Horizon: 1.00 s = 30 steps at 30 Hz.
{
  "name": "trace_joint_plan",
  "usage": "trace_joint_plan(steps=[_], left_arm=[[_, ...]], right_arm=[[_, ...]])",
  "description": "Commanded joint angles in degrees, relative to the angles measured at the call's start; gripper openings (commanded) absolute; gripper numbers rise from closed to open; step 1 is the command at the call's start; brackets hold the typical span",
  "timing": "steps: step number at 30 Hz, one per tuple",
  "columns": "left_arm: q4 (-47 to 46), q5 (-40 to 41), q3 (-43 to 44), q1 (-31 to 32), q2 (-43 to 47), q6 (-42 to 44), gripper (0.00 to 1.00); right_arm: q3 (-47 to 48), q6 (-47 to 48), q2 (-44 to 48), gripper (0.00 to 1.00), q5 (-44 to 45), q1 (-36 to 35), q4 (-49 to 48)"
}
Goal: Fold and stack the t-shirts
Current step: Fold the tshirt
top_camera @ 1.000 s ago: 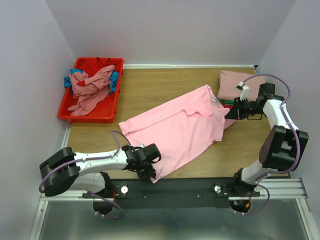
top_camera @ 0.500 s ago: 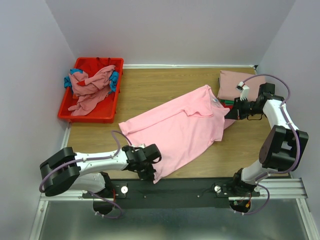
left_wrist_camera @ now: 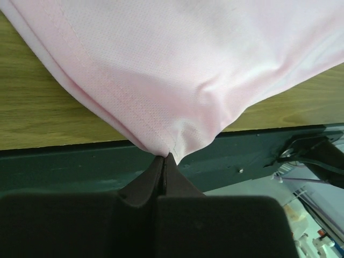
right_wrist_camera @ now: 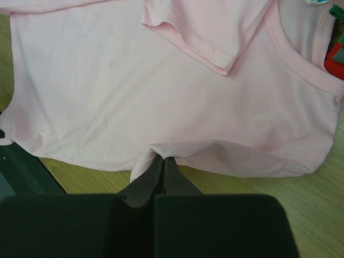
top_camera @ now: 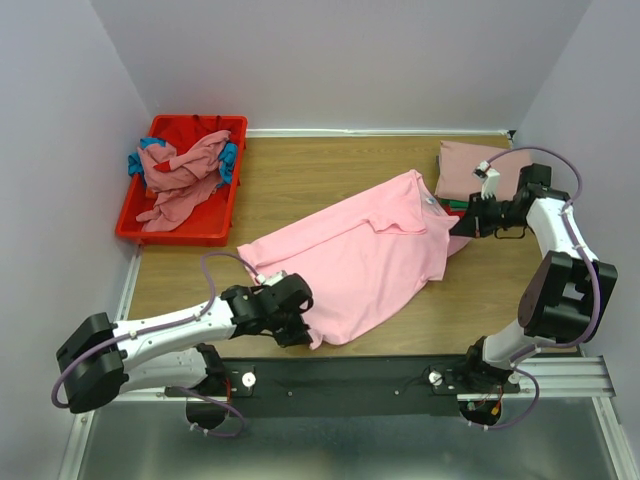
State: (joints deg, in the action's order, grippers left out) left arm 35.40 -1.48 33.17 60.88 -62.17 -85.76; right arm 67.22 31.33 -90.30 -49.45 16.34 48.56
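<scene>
A bright pink t-shirt point(top_camera: 360, 255) lies spread diagonally across the wooden table. My left gripper point(top_camera: 300, 330) is shut on its bottom hem corner point(left_wrist_camera: 169, 145) near the table's front edge. My right gripper point(top_camera: 462, 228) is shut on the shirt's right sleeve edge point(right_wrist_camera: 161, 153). A folded dusty rose t-shirt point(top_camera: 478, 168) lies at the back right, with green and red cloth edges under it point(right_wrist_camera: 336, 51). More dusty rose and teal shirts point(top_camera: 185, 175) are heaped in the bin.
A red plastic bin point(top_camera: 185, 230) stands at the back left. The dark mounting rail point(top_camera: 400, 375) runs along the table's front edge, seen also in the left wrist view point(left_wrist_camera: 80, 166). Walls close in on left, back and right.
My left gripper has shut on the shirt's bottom corner and moved up and slightly back. The right arm has not moved.
</scene>
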Motion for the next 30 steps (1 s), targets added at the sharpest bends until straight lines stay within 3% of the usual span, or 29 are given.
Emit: trace_joint_plan(steps=[1,14,30], left_arm=[[-0.1,0.1,-0.8,-2.4,3.1,2.0,0.0],[-2.3,-5.9,-6.0,-8.9,8.2,3.8,0.0],[-7.8,-20.6,-11.5,-18.1,14.8,1.2,0.0]], right_arm=[[3.8,-1.4,0.3,0.0,-3.0,-0.3,-0.2],[11.9,-3.6,-6.5,0.0,-5.1,-1.1,0.7],[17.3,-4.8,-12.4,0.0,-7.0,-1.3,0.4]])
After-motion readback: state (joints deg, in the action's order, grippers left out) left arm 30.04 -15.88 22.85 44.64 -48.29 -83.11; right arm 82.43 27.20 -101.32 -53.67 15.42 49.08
